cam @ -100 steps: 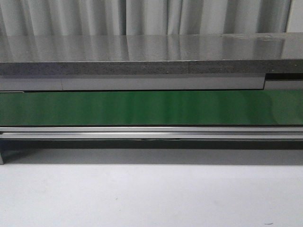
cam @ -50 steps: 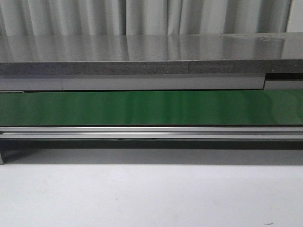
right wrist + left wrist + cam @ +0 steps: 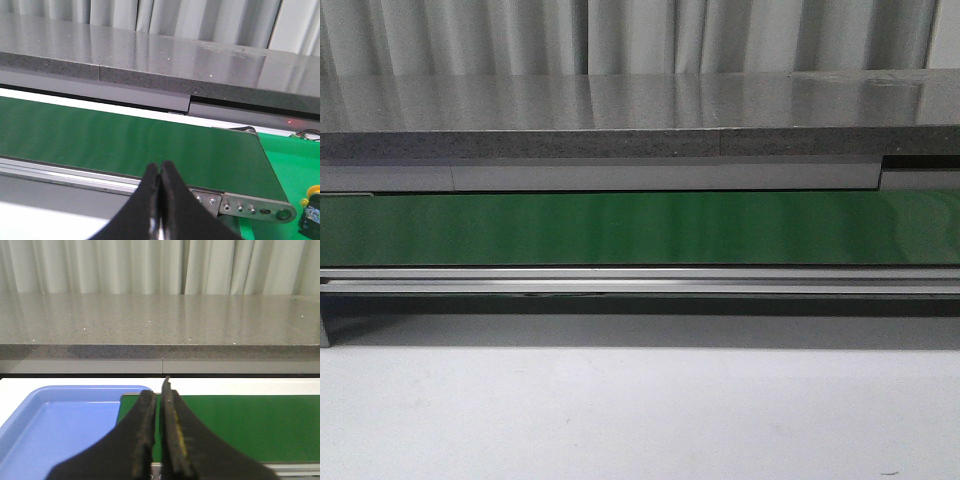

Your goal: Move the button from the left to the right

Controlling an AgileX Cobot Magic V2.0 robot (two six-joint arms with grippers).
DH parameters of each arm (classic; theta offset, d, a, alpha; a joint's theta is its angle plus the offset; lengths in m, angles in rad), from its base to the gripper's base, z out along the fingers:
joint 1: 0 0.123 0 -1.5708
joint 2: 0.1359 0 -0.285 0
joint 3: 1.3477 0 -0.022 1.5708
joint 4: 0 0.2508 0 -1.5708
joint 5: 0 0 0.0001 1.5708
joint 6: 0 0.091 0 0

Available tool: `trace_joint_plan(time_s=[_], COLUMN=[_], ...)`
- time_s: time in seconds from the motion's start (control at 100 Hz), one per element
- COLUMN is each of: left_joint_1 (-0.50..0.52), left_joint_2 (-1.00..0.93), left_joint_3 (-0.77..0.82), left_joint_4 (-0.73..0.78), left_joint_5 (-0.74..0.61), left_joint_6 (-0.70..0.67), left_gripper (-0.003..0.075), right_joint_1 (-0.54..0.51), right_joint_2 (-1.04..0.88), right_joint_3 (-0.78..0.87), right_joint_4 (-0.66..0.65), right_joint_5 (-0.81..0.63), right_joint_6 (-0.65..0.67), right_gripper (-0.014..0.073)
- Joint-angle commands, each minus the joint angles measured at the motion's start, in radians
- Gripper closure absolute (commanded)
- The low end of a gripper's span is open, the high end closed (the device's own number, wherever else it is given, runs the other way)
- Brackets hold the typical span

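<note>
Two black grippers sit low in front of the long green conveyor belt (image 3: 640, 228), and over the last second nothing I can make out has shifted in the front view: the belt, the speckled grey stone counter (image 3: 620, 115) behind it and the pale desk (image 3: 640, 410) in front all look as they did. That stillness tells me little about how far the job has got.

From the left wrist, the left gripper (image 3: 159, 405) has its fingers drawn nearly together, a thin slit between them, with nothing gripped that I can see. Just beyond it lie a light blue plastic tray (image 3: 45, 425) and the near end of the belt. The right gripper (image 3: 159, 175) is pressed fully closed, also empty as far as I can tell, held level in front of the belt's near edge by the metal roller bracket (image 3: 250, 206).

No button is anywhere I can see, neither in the part of the tray that shows nor on the belt, so I cannot say where it lies relative to either gripper.
</note>
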Motion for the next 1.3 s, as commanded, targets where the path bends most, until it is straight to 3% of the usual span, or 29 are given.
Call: trace_joint_plan(time_s=[0.0,0.15,0.47,1.29], left_joint_1=[-0.009,-0.009,-0.009,-0.009], left_joint_2=[-0.018,-0.077,-0.26,-0.256], left_joint_3=[0.007,0.088,0.217,0.254], left_joint_4=[0.046,0.135,0.144,0.158], left_joint_5=[-0.093,-0.095,-0.095,-0.14], left_joint_6=[-0.059,-0.174,-0.176,-0.179], left_gripper=[0.0715,0.0715,0.0715,0.0715], right_joint_1=[-0.002,-0.002,-0.002,-0.002], right_joint_2=[-0.012,-0.012,-0.012,-0.012], right_joint_3=[0.001,0.001,0.001,0.001], right_joint_4=[-0.002,-0.002,-0.002,-0.002], right_joint_5=[-0.086,-0.086,-0.086,-0.086], right_joint_6=[0.001,0.001,0.001,0.001], right_gripper=[0.0662,0.0662,0.0662,0.0662])
